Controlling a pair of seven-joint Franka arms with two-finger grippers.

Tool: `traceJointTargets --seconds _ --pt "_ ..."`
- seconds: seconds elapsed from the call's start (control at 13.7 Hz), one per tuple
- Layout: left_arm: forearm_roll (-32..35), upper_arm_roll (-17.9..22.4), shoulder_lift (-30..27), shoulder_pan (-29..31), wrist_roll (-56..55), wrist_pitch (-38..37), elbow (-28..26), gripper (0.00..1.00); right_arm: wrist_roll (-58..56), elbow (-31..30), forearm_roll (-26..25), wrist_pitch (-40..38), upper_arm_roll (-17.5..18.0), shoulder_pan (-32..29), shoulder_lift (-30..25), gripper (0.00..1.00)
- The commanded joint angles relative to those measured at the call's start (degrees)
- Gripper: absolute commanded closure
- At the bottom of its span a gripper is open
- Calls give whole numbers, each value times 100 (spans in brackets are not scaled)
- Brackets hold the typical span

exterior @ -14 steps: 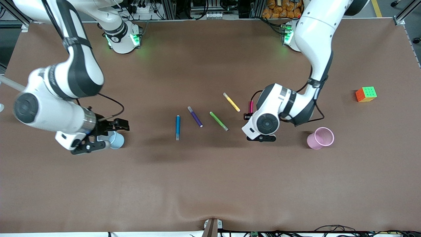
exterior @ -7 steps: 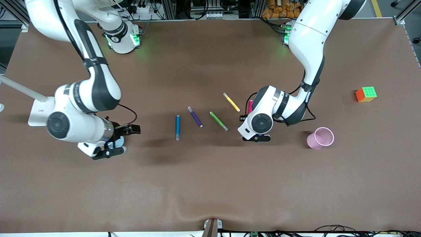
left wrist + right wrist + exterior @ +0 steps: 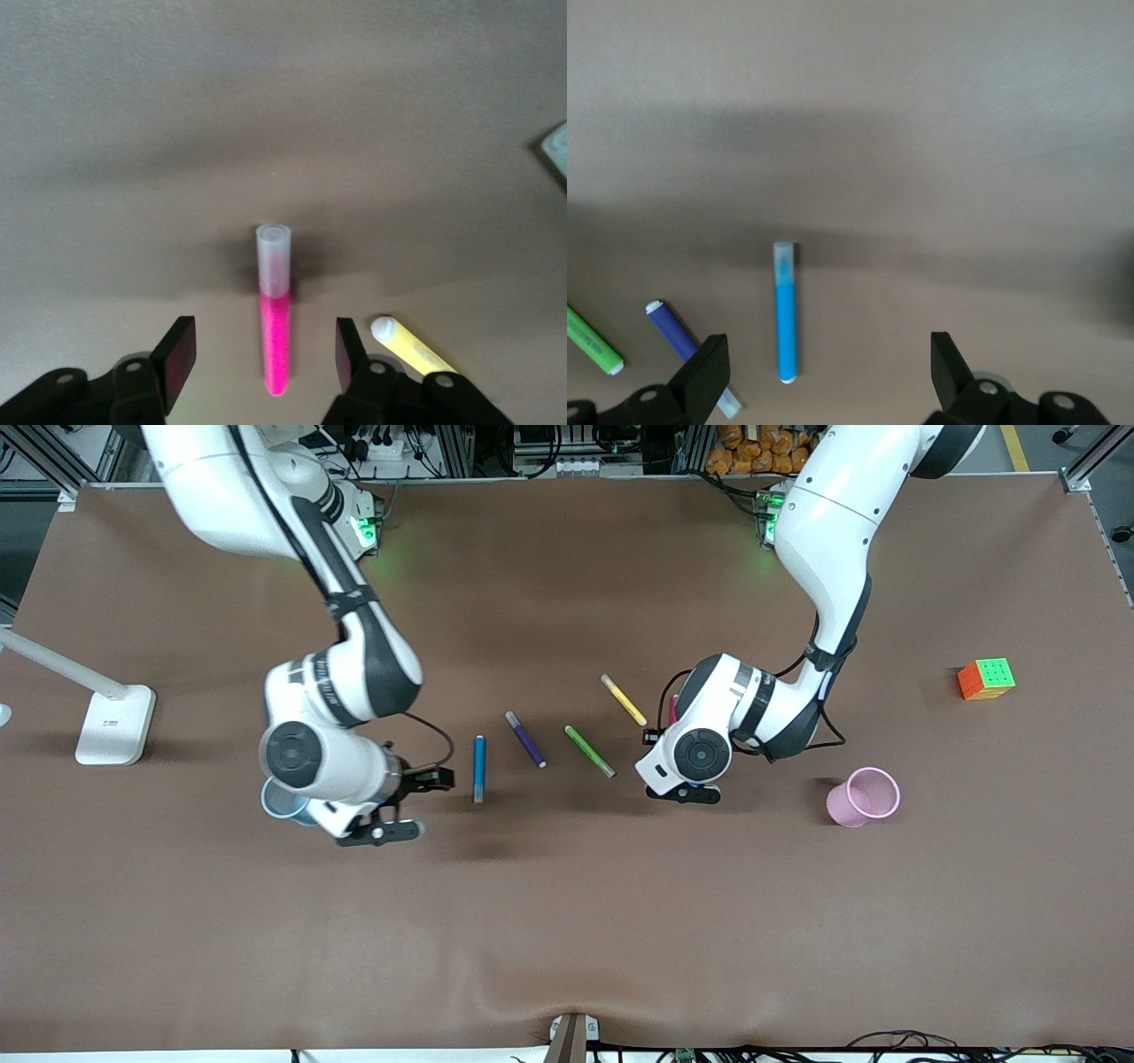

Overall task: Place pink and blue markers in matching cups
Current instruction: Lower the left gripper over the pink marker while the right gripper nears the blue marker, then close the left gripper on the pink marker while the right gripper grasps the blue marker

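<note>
The pink marker [image 3: 275,341] lies flat on the table between the open fingers of my left gripper [image 3: 264,359], and neither pad touches it. Only a sliver of this marker [image 3: 674,707] shows beside my left gripper [image 3: 671,766] from the front. The blue marker [image 3: 479,768] lies near the table's middle. My right gripper [image 3: 412,806] hangs open beside the blue marker [image 3: 786,319], which lies off-centre between the wide jaws of that gripper [image 3: 828,367]. The blue cup [image 3: 280,802] peeks out under the right arm's wrist. The pink cup [image 3: 864,797] stands toward the left arm's end.
A purple pen [image 3: 525,739], a green pen [image 3: 589,750] and a yellow pen [image 3: 623,699] lie between the two markers. A colour cube [image 3: 986,678] sits toward the left arm's end of the table. A white stand [image 3: 115,723] is at the right arm's end.
My right arm has swung from over the blue cup toward the table's middle, ending beside the blue marker. The left gripper has shifted slightly over the pink marker.
</note>
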Motion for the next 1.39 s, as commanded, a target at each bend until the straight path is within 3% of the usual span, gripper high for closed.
traceJointTargets --seconds 0.0,0.07,0.15,1.02,1.32 --pt "-222 -10 -52 -42 129 75 -57 29 320 -252 -79 490 -62 254 188 0" --pt "-222 -10 -61 2 269 66 -92 40 407 -349 -79 640 -62 360 205 0" --pt "-222 -1 -61 37 435 66 -144 43 617 -368 -79 677 -62 439 257 0" --pt "-231 8 150 11 358 496 -162 54 698 -447 -747 1670 -62 782 794 0" --pt "-222 17 167 2 358 496 -162 67 768 -543 -738 1679 -54 862 794 0"
